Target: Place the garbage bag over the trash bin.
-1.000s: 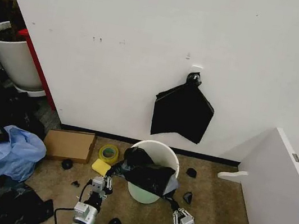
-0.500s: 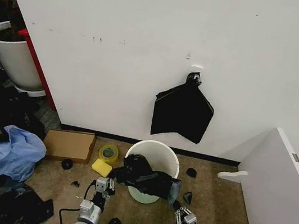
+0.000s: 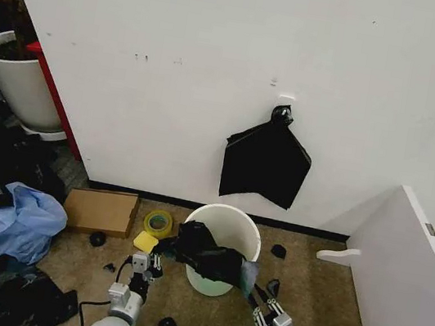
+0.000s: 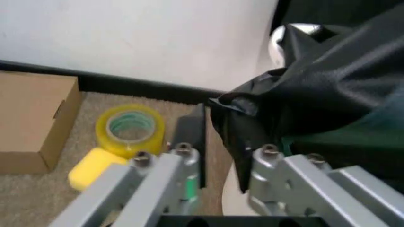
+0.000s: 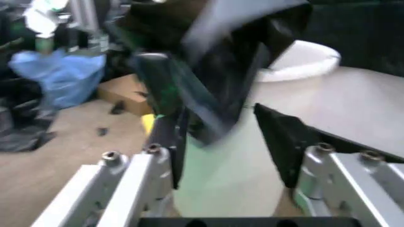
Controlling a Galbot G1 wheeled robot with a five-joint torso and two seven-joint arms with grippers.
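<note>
Now garbage bag (image 3: 209, 257) draped over trash bin (image 3: 229, 219), being released by left gripper (image 3: 154, 259) jaws, right gripper (image 3: 256, 299) jaws too

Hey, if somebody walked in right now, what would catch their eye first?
Probably the glossy black garbage bag bunched over the near rim of the white trash bin by the wall, with the left gripper and right gripper at its two sides. Above it, a flat black bag hangs on the wall.

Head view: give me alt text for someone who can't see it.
A crinkled black garbage bag drapes over the near rim of a cream-white trash bin standing on carpet by a white wall. The left gripper and right gripper reach to the bag's two ends.
</note>
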